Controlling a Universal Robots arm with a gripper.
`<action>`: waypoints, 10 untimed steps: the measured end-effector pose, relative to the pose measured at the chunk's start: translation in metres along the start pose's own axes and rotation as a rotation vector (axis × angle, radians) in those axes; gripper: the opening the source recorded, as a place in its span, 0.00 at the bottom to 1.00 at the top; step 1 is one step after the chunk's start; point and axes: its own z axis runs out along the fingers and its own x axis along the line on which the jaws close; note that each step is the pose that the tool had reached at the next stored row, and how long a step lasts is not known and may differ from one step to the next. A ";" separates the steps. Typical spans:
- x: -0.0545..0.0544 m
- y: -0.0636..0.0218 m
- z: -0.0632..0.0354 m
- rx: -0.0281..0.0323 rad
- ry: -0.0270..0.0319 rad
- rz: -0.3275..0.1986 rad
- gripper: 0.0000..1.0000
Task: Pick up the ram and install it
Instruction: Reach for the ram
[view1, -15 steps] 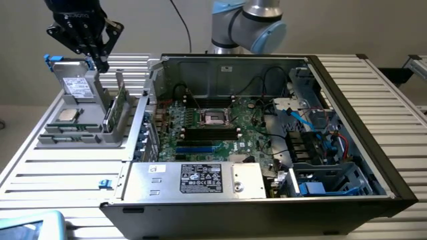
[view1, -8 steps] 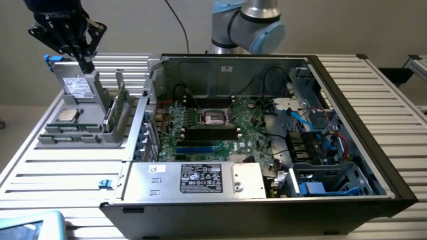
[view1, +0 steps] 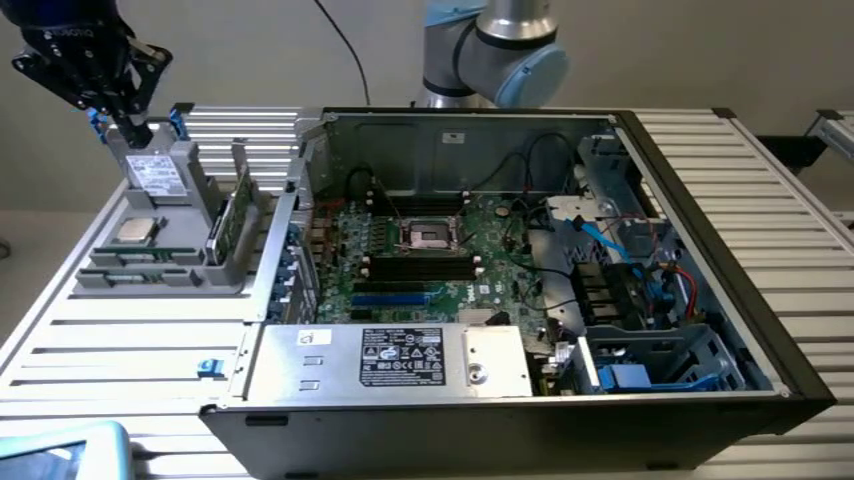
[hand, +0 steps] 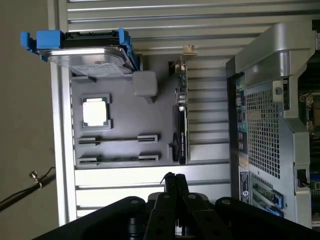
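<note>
Step in hand: approach, pre-pickup. Claw (view1: 131, 128) hangs over far end of grey tray (view1: 160, 283), just above upright hard drive (view1: 154, 175). Fingers look closed, tips together, nothing held. Ram (view1: 134, 257) not yet touched and well apart from claw.

Location, ext. view: tray sits on table at 9 o'clock from computer case (view1: 534, 430). Ram reads as a thin greenish strip standing on edge in a tray slot, at 6 o'clock from square silver chip (view1: 134, 231). A 2nd parallel slot (view1: 134, 275) lies just beside it, nearer tray's front edge. Wrist view shows the same strip (hand: 117, 140) between two end holders, claw (hand: 173, 176) short of it.

Orientation: long axis runs approx. 9-to-3 o'clock in ext. view, parallel w/ tray's front edge, thin edge up. Which end is which: cannot tell.

Pickup requirement (judgement): claw must open wider than board thickness, centre over strip, and pinch across the thin faces. Dark slots (view1: 420, 265) on motherboard (view1: 400, 290) also run approx. 9-to-3, so little rotation looks necessary.
</note>
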 end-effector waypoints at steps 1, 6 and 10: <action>0.005 -0.0003 0.0001 -0.0001 -0.0001 0.000 0.11; 0.027 -0.0016 0.0004 0.0000 0.0000 0.000 0.11; 0.046 -0.0027 0.0006 0.0000 0.0000 0.000 0.11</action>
